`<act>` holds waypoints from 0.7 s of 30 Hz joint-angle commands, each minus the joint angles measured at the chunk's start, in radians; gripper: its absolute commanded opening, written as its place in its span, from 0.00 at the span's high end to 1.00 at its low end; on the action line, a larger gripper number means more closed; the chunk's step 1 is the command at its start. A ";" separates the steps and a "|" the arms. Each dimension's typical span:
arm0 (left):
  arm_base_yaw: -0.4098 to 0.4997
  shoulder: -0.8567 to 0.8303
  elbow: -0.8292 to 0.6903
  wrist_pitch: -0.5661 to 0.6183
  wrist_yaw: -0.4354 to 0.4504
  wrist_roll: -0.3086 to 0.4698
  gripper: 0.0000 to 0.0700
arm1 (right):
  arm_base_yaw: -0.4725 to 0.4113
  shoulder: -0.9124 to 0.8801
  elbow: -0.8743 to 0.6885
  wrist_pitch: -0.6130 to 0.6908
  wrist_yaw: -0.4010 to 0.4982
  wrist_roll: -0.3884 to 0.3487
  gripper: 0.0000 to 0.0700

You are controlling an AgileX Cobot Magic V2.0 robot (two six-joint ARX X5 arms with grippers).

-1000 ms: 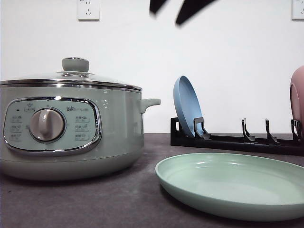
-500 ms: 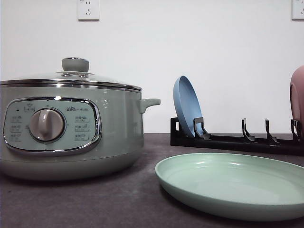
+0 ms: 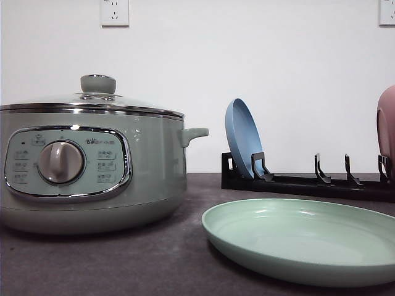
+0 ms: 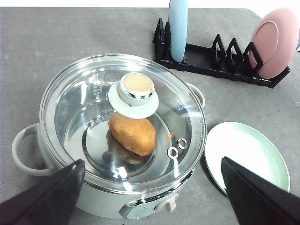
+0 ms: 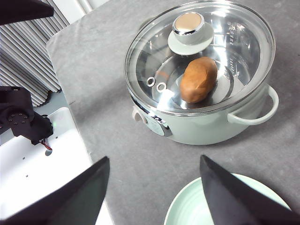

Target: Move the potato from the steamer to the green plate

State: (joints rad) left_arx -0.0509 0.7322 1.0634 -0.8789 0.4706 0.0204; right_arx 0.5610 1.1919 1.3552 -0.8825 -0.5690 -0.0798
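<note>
Potato [image 4: 133, 135] lies inside the steamer [image 3: 92, 166], on the shiny metal floor of the pot, seen through the glass lid [image 4: 93, 108] that sits closed on top with its knob [image 4: 136, 87] roughly at the centre. The steamer stands on the dark grey table [image 3: 123, 259], its control panel and dial [image 3: 60, 162] facing the front camera. Just beside it lies the green plate [image 3: 308, 243], flat on the table with nothing on it. Behind the plate stands a black rack [image 3: 308, 182] holding a blue plate [image 3: 242, 139] upright at one end and a pink plate [image 4: 274, 42] at the other. The left gripper [image 4: 150, 197] hangs above the steamer with its fingers [image 4: 47, 197] spread wide and nothing between them. The right gripper [image 5: 154, 197] also hangs high over the table near the steamer and the green plate, fingers [image 5: 70, 199] wide apart and holding nothing. How high either one sits I cannot judge well from these views.
</note>
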 commanded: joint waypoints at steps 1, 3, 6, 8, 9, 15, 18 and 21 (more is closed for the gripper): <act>-0.002 0.007 0.024 0.012 0.002 0.011 0.15 | 0.006 0.009 0.017 0.005 -0.003 -0.011 0.46; -0.002 0.013 0.025 0.024 0.002 -0.005 0.15 | 0.006 0.009 0.017 0.005 -0.003 -0.011 0.46; -0.004 0.045 0.044 0.049 0.002 -0.037 0.15 | 0.006 0.009 0.017 0.006 -0.003 -0.011 0.46; -0.016 0.089 0.084 0.045 0.002 -0.036 0.15 | 0.006 0.009 0.017 0.005 -0.003 -0.011 0.46; -0.024 0.113 0.108 0.041 0.001 -0.036 0.15 | 0.006 0.009 0.017 0.005 -0.003 -0.011 0.46; -0.100 0.303 0.300 0.003 -0.048 -0.027 0.15 | 0.006 0.009 0.017 0.003 -0.003 -0.011 0.45; -0.151 0.408 0.394 -0.035 -0.083 -0.009 0.15 | 0.006 0.009 0.017 0.003 -0.003 -0.011 0.45; -0.202 0.506 0.467 -0.062 -0.149 0.001 0.15 | 0.006 0.009 0.017 0.003 -0.003 -0.011 0.46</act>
State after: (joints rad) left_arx -0.2423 1.2048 1.4997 -0.9386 0.3383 0.0001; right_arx 0.5610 1.1919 1.3552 -0.8829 -0.5690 -0.0814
